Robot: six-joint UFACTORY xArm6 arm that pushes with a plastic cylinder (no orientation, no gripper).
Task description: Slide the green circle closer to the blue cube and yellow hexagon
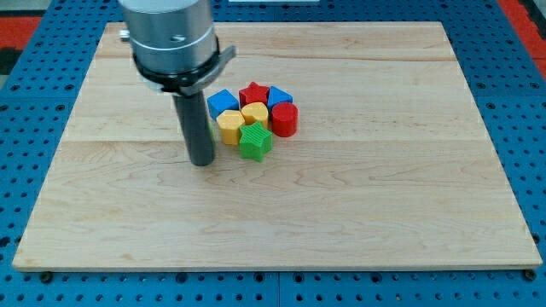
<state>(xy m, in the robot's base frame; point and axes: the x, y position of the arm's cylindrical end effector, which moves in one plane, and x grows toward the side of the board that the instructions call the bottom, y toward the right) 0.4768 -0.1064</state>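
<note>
With no hand fitted and nothing grasped, my tip (202,162) is standing just left of the blue cube (223,101) and yellow hexagon (254,113). The green circle is mostly hidden behind the rod. The task is probably finishing, calling only for a short rightward nudge.

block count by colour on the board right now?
Blue: 2, a cube and a block at the cluster's right
Red: 2, a star and a cylinder
Yellow: 2, blocks at and
Green: 2, a star and a mostly hidden circle
Total: 8 visible. My tip sits left of the cluster and may hide more.
</note>
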